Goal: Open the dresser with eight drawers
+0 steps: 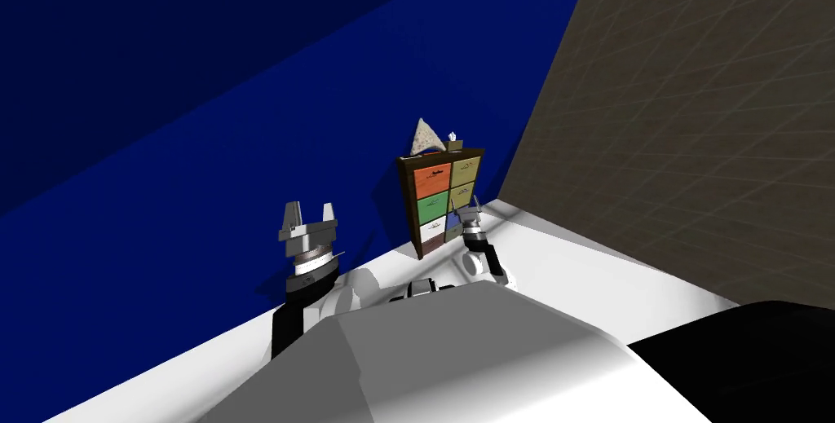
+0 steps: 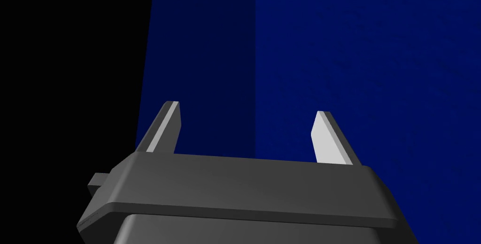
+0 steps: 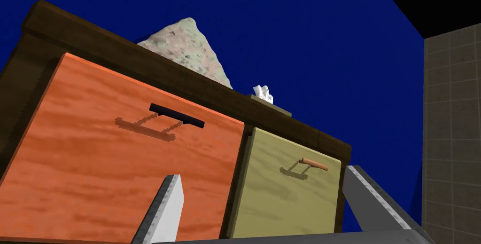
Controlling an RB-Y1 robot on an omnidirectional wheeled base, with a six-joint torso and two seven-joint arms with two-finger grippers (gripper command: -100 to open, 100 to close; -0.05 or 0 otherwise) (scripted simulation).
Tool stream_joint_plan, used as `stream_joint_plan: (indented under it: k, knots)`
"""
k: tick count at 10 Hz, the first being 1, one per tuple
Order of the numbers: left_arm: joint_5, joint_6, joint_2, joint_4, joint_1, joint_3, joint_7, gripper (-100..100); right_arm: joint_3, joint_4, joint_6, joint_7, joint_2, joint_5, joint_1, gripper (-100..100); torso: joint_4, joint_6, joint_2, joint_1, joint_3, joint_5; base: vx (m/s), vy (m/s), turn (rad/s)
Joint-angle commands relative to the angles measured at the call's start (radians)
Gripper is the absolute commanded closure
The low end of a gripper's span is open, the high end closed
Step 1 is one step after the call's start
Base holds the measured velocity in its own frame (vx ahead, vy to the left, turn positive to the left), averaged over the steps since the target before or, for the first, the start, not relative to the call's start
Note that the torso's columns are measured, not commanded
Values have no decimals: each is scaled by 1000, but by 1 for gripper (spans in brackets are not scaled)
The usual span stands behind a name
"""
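Hovering my right end effector (image 1: 469, 216), fingers apart, low before the dresser (image 1: 439, 190) against the blue wall (image 1: 204, 198); its orange drawer (image 3: 94, 170) has a level black handle (image 3: 177, 115) sitting above. Left end effector (image 1: 308, 221) open, farther off.

Holding the left gripper (image 1: 311, 213) (image 2: 246, 109), two thin light grey blades on a dark box, upright on a raised dark forearm (image 1: 287, 324), blades spread wide. Reaching the right gripper (image 1: 469, 214) (image 3: 263, 173), same build, well forward on an outstretched arm (image 1: 483, 252), blades likewise parted.
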Motion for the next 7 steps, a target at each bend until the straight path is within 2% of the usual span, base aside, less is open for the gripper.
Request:
stream_joint_plan:
  k: [1,2,3,4,5,6,7]
  knots:
    - [0,0,0,0,0,0,0,0,11,60,-20,-78,-4,-46,-31,-100,0,1,0,1,0,0,32,-84,246]
    - [0,0,0,0,0,0,0,0,11,60,-20,-108,-4,-46,-31,-100,0,0,0,0,0,0,20,-78,113]
    - [0,0,0,0,0,0,0,0,18,101,-32,-137,-4,-78,-52,-100,0,1,1,0,0,0,25,-88,172]
    - [0,0,0,0,0,0,0,0,18,101,-32,-166,-4,-78,-52,-100,0,0,1,0,0,0,10,-72,159]
    - [0,0,0,0,0,0,0,0,25,144,-43,-195,-4,-109,-74,-100,0,1,1,1,1,0,12,-78,267]
    - [0,0,0,0,0,0,0,0,25,144,-43,-223,-4,-109,-74,-100,0,0,1,0,1,0,10,-78,106]
    - [0,0,0,0,0,0,0,0,32,186,-55,-252,-3,-139,-96,-100,0,1,1,0,1,0,8,-90,180]
